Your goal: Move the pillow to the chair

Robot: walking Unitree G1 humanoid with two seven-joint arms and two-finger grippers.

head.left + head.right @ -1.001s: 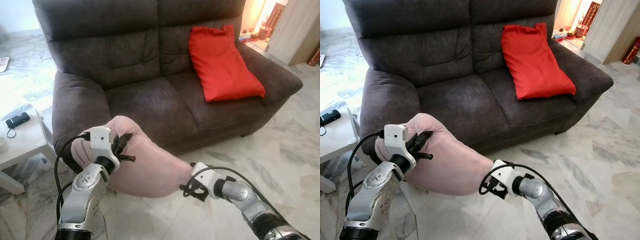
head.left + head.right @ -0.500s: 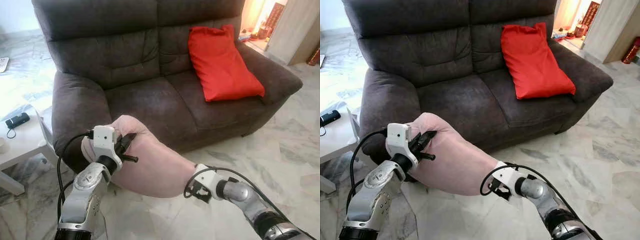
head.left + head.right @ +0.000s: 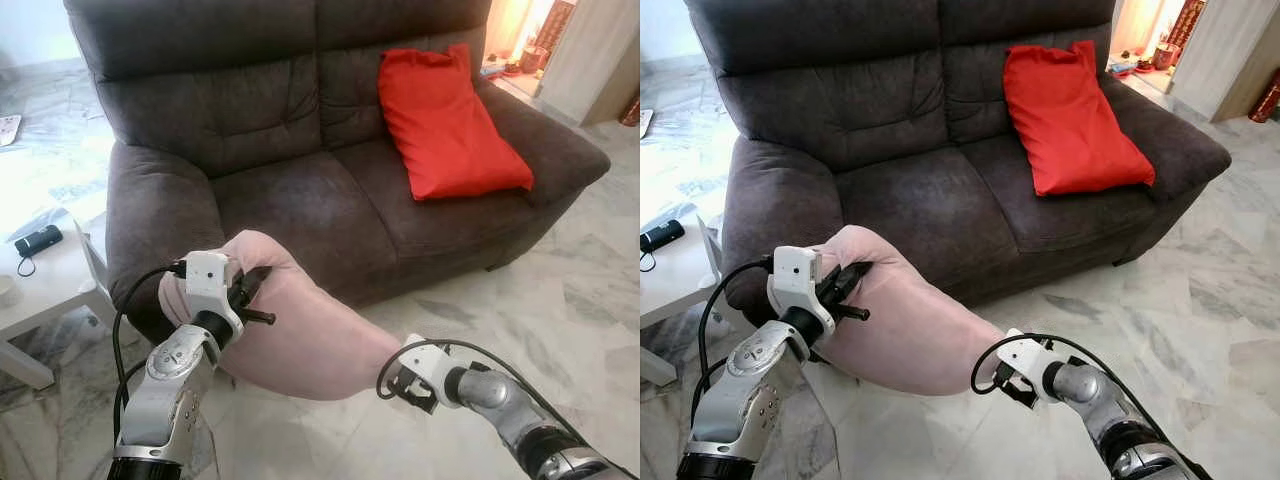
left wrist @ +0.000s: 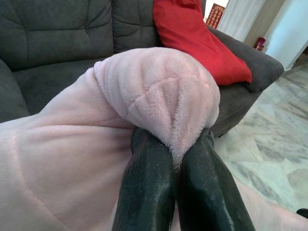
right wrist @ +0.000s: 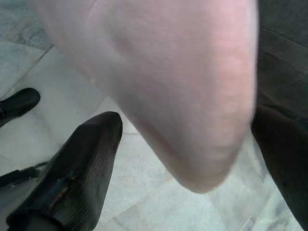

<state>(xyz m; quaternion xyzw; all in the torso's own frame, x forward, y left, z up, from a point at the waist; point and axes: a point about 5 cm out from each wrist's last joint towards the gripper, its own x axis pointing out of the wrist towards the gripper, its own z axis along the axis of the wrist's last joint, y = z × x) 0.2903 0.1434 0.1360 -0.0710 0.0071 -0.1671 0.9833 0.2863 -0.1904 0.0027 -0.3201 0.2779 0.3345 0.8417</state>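
Observation:
A soft pink pillow [image 3: 300, 335] hangs in the air just in front of the dark grey sofa [image 3: 300, 200], over the marble floor. My left gripper [image 3: 250, 290] is shut on a bunched fold [image 4: 163, 91] at the pillow's upper left end. My right gripper [image 3: 405, 378] is at the pillow's lower right end; in the right wrist view its fingers [image 5: 91, 154] stand wide apart, with the pillow's rounded corner [image 5: 192, 120] hanging between them. A red pillow [image 3: 450, 115] leans on the sofa's right seat and backrest.
A white side table [image 3: 40, 285] with a small black device [image 3: 38, 240] stands at the left, close to the sofa's arm. Marble floor [image 3: 560, 300] spreads to the right. A doorway with small items [image 3: 520, 50] lies beyond the sofa's far right corner.
My right gripper has drifted to the right and slightly down along the pillow's end, and the pillow now hangs more stretched out. My left gripper keeps its hold in nearly the same place.

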